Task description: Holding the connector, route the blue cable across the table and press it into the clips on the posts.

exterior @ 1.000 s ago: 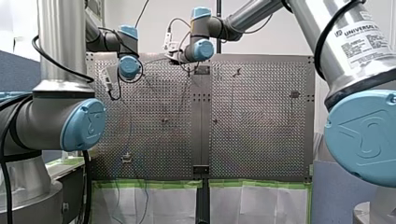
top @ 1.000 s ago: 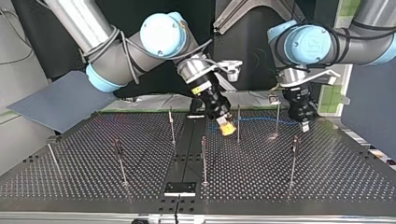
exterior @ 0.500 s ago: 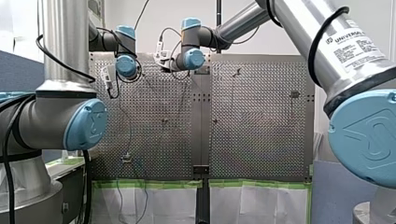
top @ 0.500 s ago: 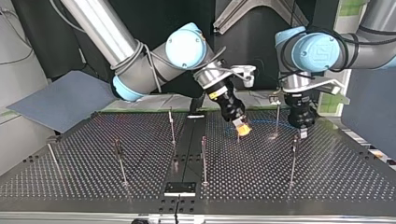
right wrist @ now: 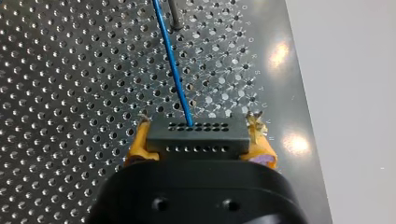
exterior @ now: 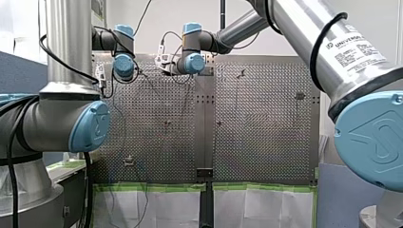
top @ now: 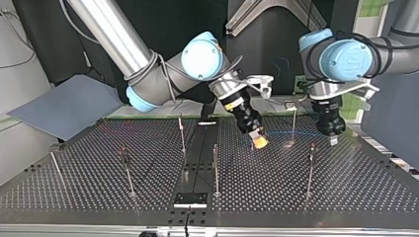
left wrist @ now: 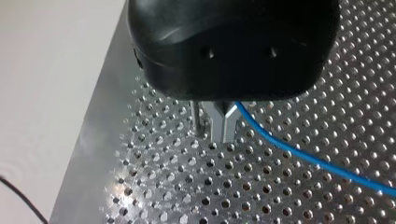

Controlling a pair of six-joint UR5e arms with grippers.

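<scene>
In the top view my right gripper (top: 258,141), with yellow pads, is tilted down over the table's far middle. The right wrist view shows this gripper (right wrist: 198,140) shut on a black connector (right wrist: 197,136). The blue cable (right wrist: 173,60) leaves the connector and runs past a post's foot (right wrist: 173,18). Further to the top view's right, my left gripper (top: 334,140) points straight down near the plate. In its own wrist view the metal fingers (left wrist: 201,122) are shut on the blue cable (left wrist: 299,151), which trails away over the holes. The cable (top: 281,133) spans low between both grippers.
Several thin posts stand on the perforated table (top: 99,197): one (top: 293,123) with a clip (top: 290,105) between the grippers, others (top: 310,168) (top: 216,168) (top: 181,133) nearer the camera. A black plate (top: 190,199) sits at the near edge. A blue-grey panel (top: 64,106) leans at the left.
My right gripper has carried the connector toward the top view's right, closer to the clipped post. My left gripper has also shifted a little to that view's right.
</scene>
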